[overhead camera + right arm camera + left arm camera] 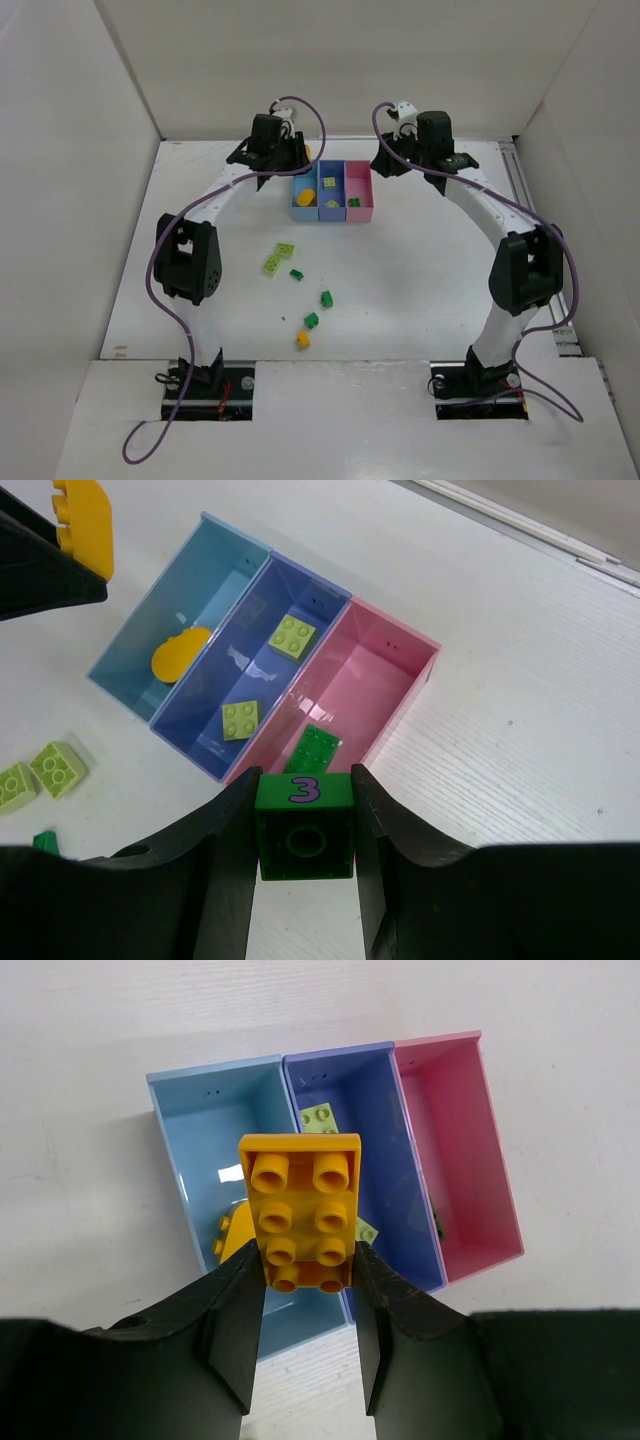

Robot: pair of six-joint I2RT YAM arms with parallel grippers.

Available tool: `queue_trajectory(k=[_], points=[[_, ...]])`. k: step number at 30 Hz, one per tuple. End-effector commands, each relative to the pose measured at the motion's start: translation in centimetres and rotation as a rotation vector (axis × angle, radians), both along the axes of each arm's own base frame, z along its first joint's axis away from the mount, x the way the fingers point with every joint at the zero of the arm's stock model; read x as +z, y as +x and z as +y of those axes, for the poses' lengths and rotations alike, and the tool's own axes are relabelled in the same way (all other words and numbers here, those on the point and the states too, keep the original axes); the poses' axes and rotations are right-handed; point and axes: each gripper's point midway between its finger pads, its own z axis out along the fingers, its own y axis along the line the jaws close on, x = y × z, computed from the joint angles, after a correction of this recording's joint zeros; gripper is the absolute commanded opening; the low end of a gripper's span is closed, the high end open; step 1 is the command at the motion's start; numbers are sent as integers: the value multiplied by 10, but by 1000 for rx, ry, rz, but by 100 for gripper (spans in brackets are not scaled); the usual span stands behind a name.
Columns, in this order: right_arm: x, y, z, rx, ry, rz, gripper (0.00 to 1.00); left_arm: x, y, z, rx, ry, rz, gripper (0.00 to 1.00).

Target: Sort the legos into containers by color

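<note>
While the left pincer (305,1265) clamps a yellow-orange brick (300,1200) above the light blue bin (190,1130), we see the right pincer (305,780) gripping a dark green brick (304,830) just off the pink bin (375,675) of the same row. Loose legos (297,274) lie on the surface (430,270), on the arm-base side of that row.

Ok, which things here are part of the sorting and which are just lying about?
Job: three joined bins, yellow-orange brick in left end effector, green brick in right end effector, loose bricks.
Not: purple cables, side rail.
</note>
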Motion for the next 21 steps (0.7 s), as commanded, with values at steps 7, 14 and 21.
queue_trajectory(k=[7,14,21], points=[[17,3,-11,-32,-11,-56,0,34,14,-36,-66,-27,-83,0],[16,-3,-20,-51,-17,-53,0,32,13,-41,-75,-24,-74,0],[17,-2,-23,-52,-13,-52,0,25,13,-35,-42,-7,-59,0]])
